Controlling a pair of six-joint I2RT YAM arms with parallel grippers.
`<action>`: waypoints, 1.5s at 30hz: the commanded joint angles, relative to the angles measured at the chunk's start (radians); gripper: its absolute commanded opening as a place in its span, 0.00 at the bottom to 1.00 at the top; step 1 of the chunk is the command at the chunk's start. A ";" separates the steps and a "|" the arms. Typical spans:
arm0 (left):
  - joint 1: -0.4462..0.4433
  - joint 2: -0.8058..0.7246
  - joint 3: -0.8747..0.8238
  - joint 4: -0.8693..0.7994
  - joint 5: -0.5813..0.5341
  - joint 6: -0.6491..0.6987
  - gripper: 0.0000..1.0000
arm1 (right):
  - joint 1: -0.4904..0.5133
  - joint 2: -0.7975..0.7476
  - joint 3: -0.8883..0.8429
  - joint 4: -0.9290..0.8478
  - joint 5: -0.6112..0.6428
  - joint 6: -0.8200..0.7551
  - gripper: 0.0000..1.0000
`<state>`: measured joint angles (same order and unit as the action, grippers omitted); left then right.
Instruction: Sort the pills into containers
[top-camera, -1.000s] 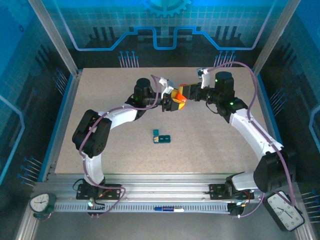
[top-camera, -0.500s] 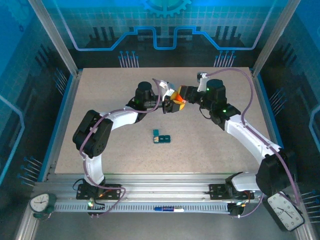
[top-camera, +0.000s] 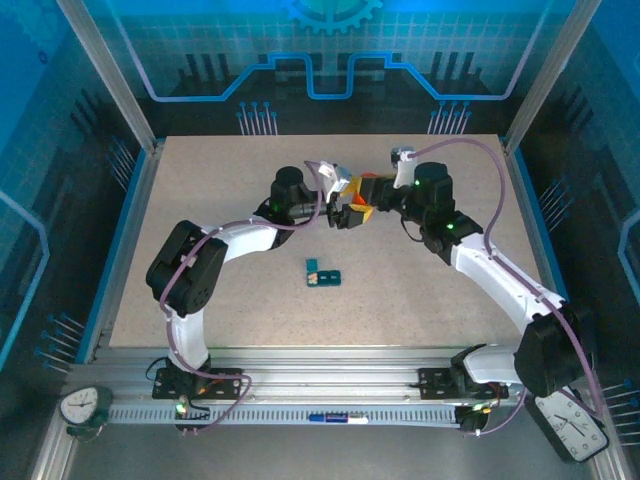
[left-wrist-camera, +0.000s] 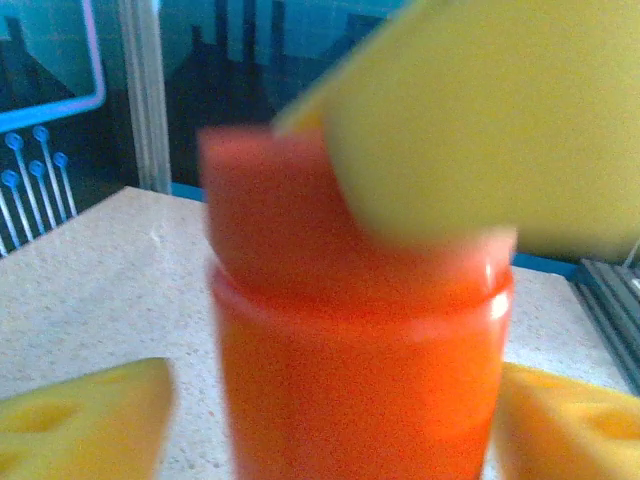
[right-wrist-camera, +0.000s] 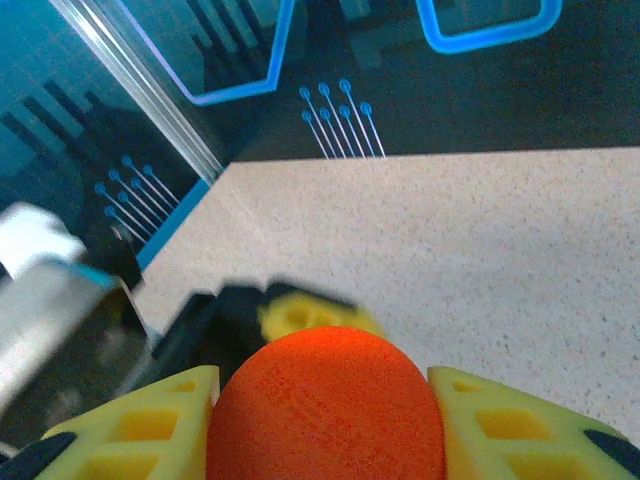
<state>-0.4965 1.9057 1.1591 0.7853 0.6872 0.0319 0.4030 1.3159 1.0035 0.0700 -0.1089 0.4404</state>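
The containers (top-camera: 323, 273) are lying flat on the table (top-camera: 200, 220) near its middle, well apart from both grippers. Farther back, your right gripper (right-wrist-camera: 325, 410) is clamping the orange bottle (left-wrist-camera: 350, 330) between its pads. Your left gripper (left-wrist-camera: 330, 430) is standing open around that same bottle, fingers (left-wrist-camera: 85, 425) flanking it, a gap showing on one side.

the arms (top-camera: 240, 235) arch in from both sides and meet over the far middle of the table (top-camera: 200, 180). there the right gripper (right-wrist-camera: 325, 410) pinches the bottle (left-wrist-camera: 360, 340), and the left gripper's (top-camera: 347, 212) spread fingers (left-wrist-camera: 80, 420) flank it with slim gaps. the containers (top-camera: 323, 273) lie mid-table between the arms, touching nothing, open from above and from the near side. posts (top-camera: 108, 75) stand at the far corners.
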 joint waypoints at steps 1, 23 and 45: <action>0.007 -0.035 -0.031 0.084 -0.051 0.002 0.99 | 0.007 -0.009 -0.041 -0.015 0.018 -0.036 0.24; 0.032 -0.218 -0.245 0.007 -0.313 0.018 0.99 | -0.064 -0.017 -0.391 0.302 0.239 -0.096 0.23; 0.045 -0.270 -0.297 0.009 -0.432 0.011 0.99 | -0.032 -0.094 -0.544 0.320 0.269 -0.061 0.68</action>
<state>-0.4599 1.6669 0.8722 0.7834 0.2798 0.0532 0.3611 1.2655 0.4511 0.4191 0.1486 0.3756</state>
